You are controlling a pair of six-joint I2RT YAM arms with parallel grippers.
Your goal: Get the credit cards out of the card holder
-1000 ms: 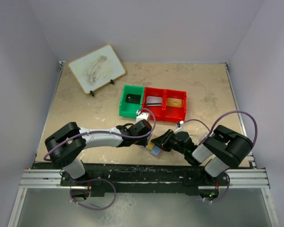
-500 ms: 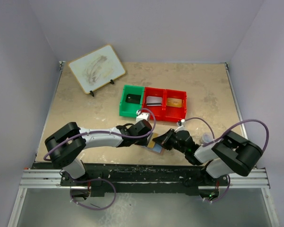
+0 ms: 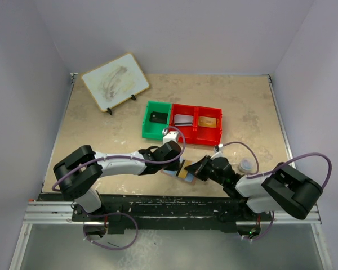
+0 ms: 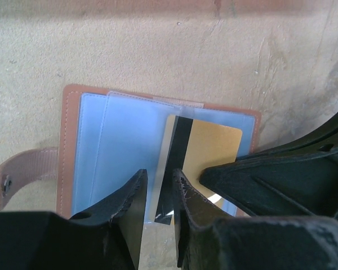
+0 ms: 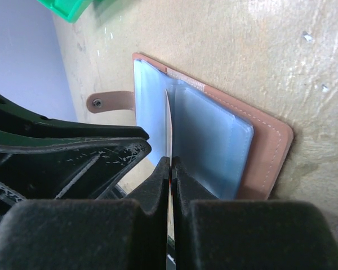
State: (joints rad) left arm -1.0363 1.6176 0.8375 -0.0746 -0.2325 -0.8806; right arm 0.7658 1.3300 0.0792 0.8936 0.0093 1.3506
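The card holder [image 4: 124,135] lies open on the table, tan-pink leather with pale blue panels and a snap strap [image 4: 22,174] to one side. A gold credit card [image 4: 214,149] with a black stripe sticks partly out of it. My right gripper [image 5: 170,169] is shut on this card's edge, and the card shows edge-on above the fingertips. My left gripper [image 4: 159,181] hovers over the holder's near edge, its jaws a narrow gap apart with nothing pinched. From above, the left gripper [image 3: 174,162] and the right gripper [image 3: 196,169] meet over the holder [image 3: 173,170] and the gold card [image 3: 186,174].
A green bin [image 3: 157,118] and two joined red bins [image 3: 196,124] stand just behind the holder, each with something inside. A white board on a stand [image 3: 115,80] leans at the back left. A small pale round thing [image 3: 247,165] lies to the right of the right gripper.
My right gripper has shut on the gold card and drawn it further out of the holder, the arm swinging right. The left jaws have parted slightly.
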